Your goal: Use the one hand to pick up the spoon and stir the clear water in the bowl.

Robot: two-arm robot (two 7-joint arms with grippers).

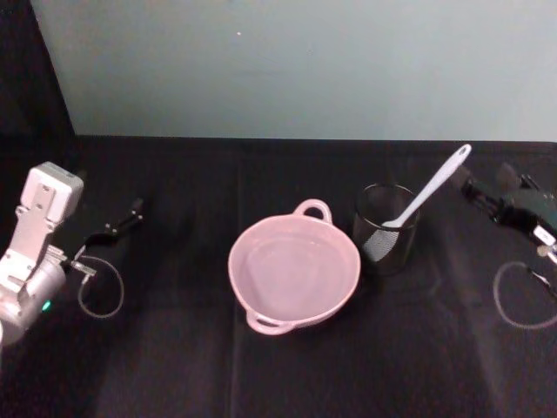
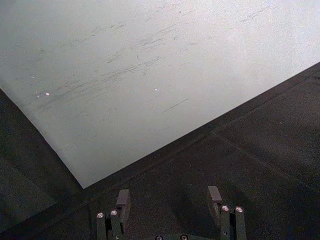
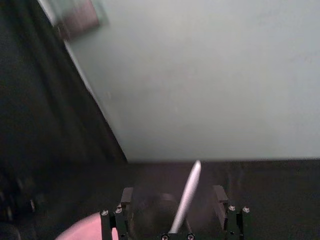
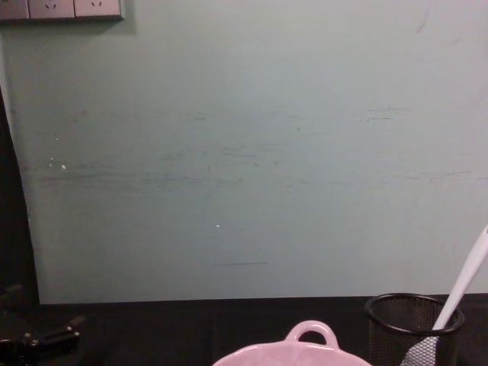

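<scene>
White plastic spoon (image 1: 428,190) is leaning in the mesh cup (image 1: 385,228) just ahead of my right fingers (image 3: 173,200), gaping empty. Pink bowl (image 1: 294,272) is sitting left of the cup. My left fingers (image 2: 169,199) are spread, idle.

The left arm (image 1: 35,252) is a white and grey blocky shape with a small green light and a thin looped grey cable (image 1: 102,292). The black boxy right gripper (image 1: 474,187) has a small white label (image 1: 546,235) and shiny silver screws.

spoon (image 1: 432,190) handle juts free — mesh cup (image 1: 385,228) walls its head | bowl (image 1: 294,272) mouth open
</scene>
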